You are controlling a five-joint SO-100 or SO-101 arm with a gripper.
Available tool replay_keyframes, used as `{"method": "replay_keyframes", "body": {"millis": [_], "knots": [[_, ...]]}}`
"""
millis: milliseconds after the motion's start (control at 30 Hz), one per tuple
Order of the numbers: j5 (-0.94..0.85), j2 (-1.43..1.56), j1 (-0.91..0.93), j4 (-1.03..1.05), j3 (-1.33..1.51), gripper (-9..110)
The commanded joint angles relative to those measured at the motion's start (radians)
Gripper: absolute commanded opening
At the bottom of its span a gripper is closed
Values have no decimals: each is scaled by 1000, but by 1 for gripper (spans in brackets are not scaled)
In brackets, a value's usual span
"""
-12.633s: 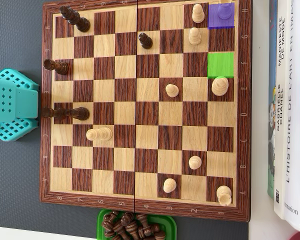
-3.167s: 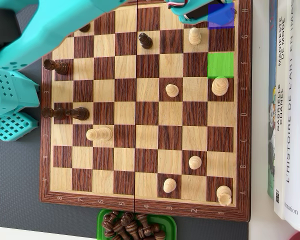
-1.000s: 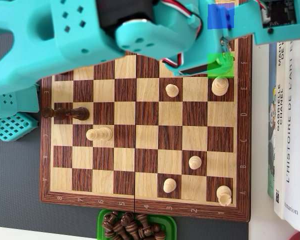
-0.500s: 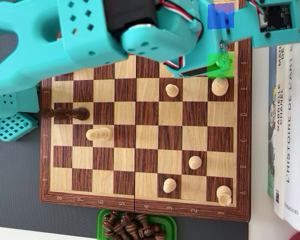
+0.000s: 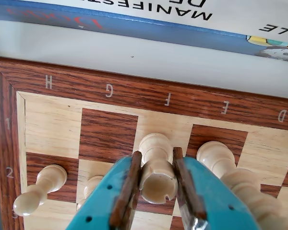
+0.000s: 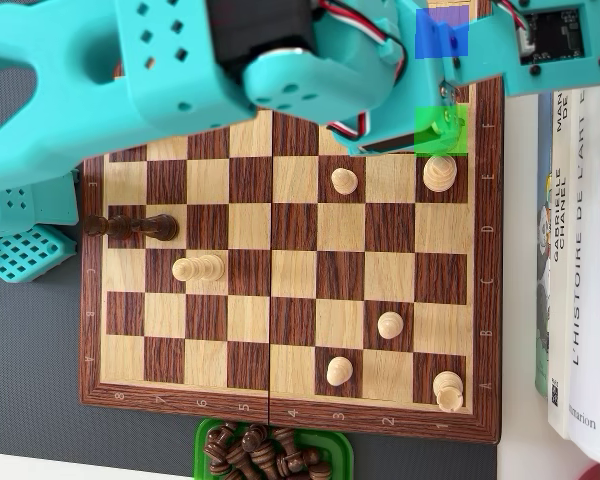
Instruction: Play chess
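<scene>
Wrist view: teal gripper [image 5: 156,184] closed on pale rook [image 5: 155,167], fingers [image 5: 127,191] pressed to both its sides, piece standing on F-file square near board edge; pale piece [image 5: 230,167] just right; pale pawn [image 5: 38,189] left; chessboard [image 5: 62,124] rim lettered H to D; books [image 5: 134,19] beyond

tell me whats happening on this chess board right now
A teal robot arm reaches across the top of the wooden chessboard. In the wrist view its gripper is closed on a light-coloured chess piece over the F file near the board's edge, beside another light piece. The overhead view shows a green-highlighted square there, and captured dark pieces in a green tray below the board.
</scene>
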Motion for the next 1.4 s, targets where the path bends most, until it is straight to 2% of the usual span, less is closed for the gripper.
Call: {"method": "replay_keyframes", "body": {"millis": [0, 1367], "knots": [[-6, 54, 0, -12, -9, 9], [-41, 57, -11, -14, -21, 15]]}}
